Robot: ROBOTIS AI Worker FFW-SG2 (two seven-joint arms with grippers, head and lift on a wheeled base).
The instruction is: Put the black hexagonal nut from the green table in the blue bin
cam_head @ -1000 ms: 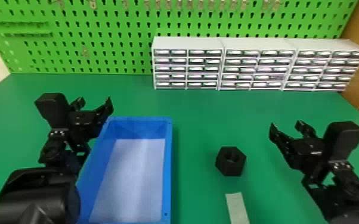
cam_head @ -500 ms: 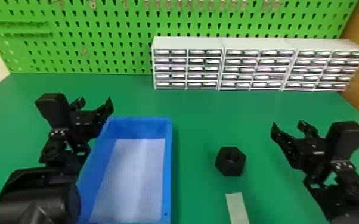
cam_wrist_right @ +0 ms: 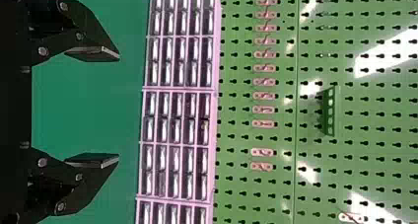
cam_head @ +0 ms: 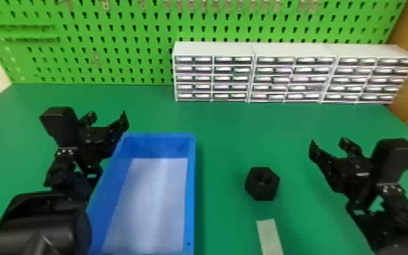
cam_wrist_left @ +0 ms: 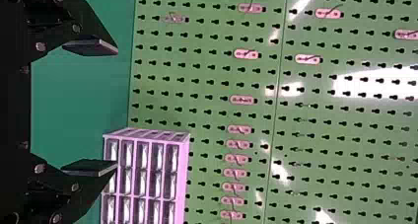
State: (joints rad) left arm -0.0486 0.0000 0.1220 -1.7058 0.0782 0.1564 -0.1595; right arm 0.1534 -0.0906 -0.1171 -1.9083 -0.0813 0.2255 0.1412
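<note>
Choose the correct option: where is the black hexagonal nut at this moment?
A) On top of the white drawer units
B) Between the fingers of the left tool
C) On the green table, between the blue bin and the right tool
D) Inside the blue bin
C: the black hexagonal nut lies on the green table, right of the blue bin and left of the right tool.

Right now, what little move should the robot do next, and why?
Probably move the open right gripper toward the black hexagonal nut, which lies to its left; the blue bin stands between the nut and the left gripper.
</note>
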